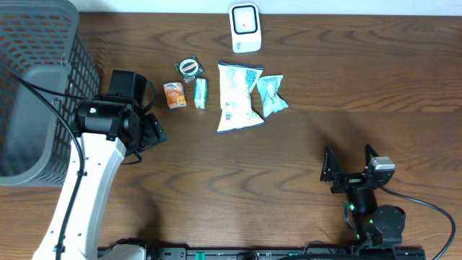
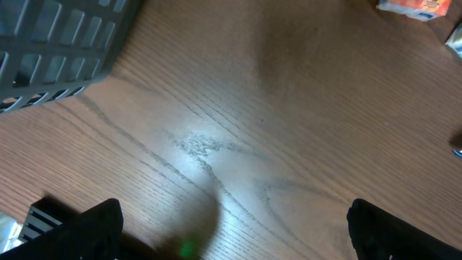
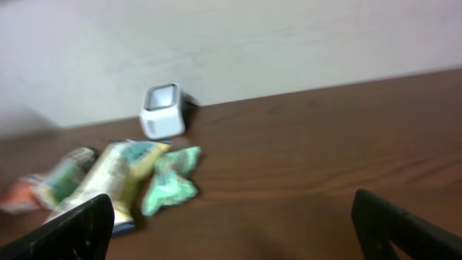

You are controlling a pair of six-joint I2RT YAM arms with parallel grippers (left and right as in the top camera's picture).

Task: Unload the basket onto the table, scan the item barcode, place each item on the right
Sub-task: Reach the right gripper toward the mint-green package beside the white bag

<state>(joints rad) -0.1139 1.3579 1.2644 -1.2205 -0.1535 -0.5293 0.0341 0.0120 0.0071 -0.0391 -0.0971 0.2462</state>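
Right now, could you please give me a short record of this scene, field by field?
scanner: white scanner, at the far edge of the table
items: white bag, teal packet, green pack, orange pack and round pack, all lying in front of the scanner
basket: grey basket, at the left end
left fingers: open, empty, over the table beside the basket
right fingers: open, empty, apart from the items
task: no item picked up yet
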